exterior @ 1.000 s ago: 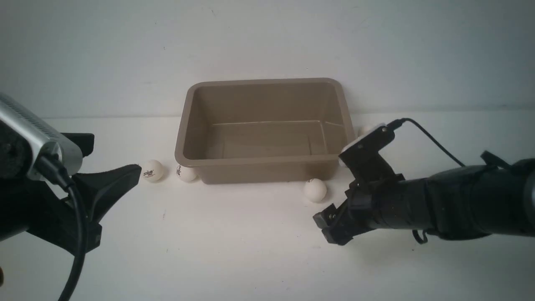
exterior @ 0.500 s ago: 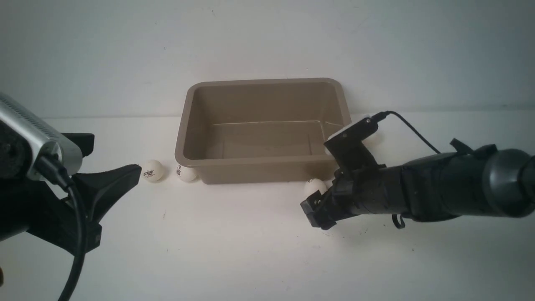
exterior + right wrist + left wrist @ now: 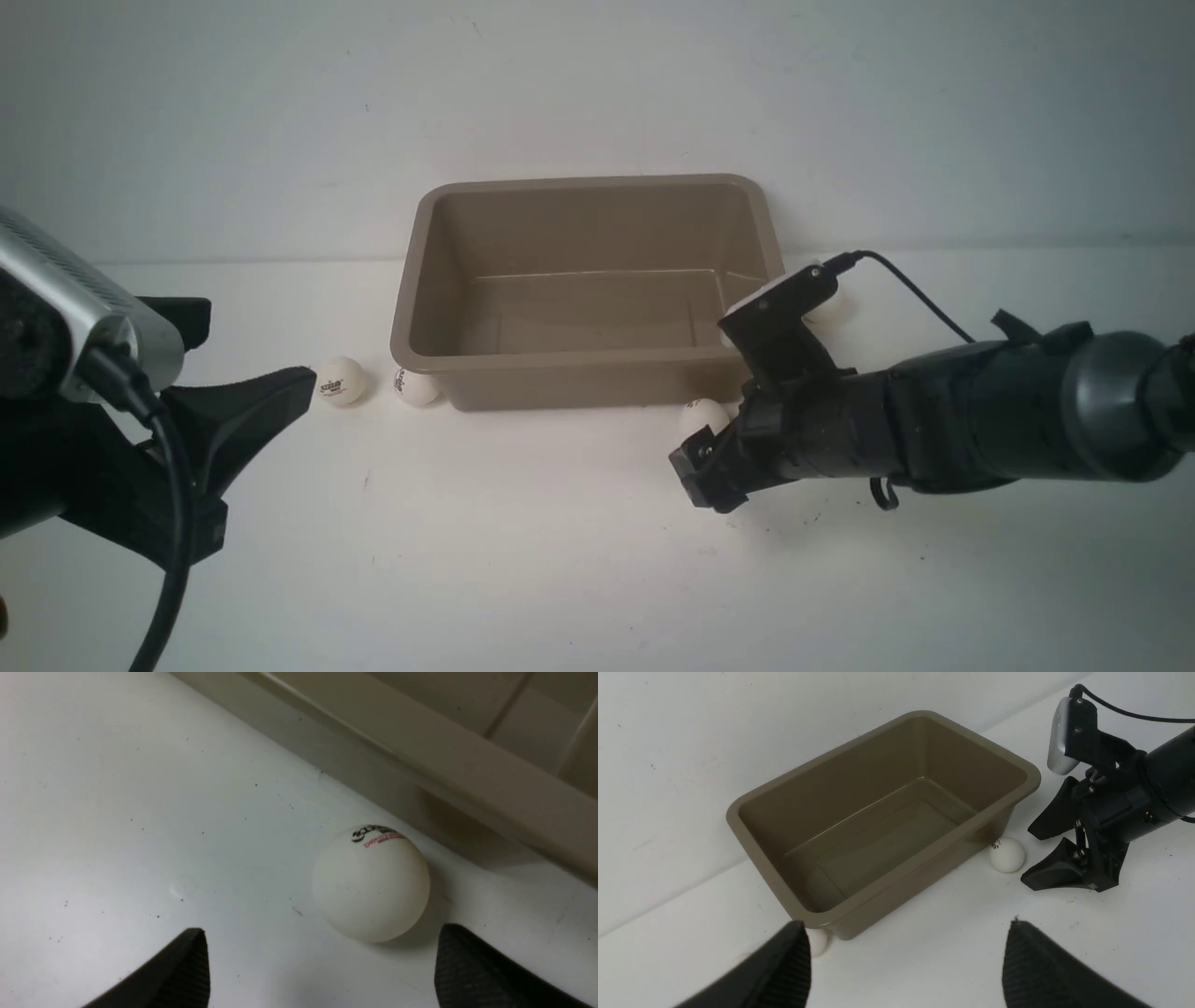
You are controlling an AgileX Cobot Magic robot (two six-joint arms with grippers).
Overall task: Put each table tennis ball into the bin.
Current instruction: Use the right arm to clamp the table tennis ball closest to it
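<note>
The taupe bin (image 3: 579, 357) stands empty at the back of the table, also in the left wrist view (image 3: 733, 814). Two table tennis balls (image 3: 340, 380) (image 3: 415, 386) lie by its front left corner. A third ball (image 3: 702, 415) rests by the front right corner. My right gripper (image 3: 714, 441) is open low over the table, and that ball (image 3: 371, 884) sits just ahead of its fingertips, nearer one finger, untouched. From the left wrist the same ball (image 3: 1007, 855) shows just before the right gripper (image 3: 1028, 856). My left gripper (image 3: 257, 345) hangs open and empty at the left.
The bin's front wall (image 3: 467, 779) runs close behind the ball at the right gripper. A pale round shape (image 3: 829, 303), perhaps another ball, peeks out behind the right wrist camera beside the bin. A white wall rises right behind the bin.
My right arm has swung left and forward, bringing its open jaws up to the ball at the bin's front right corner. The left arm and the balls have stayed still.
</note>
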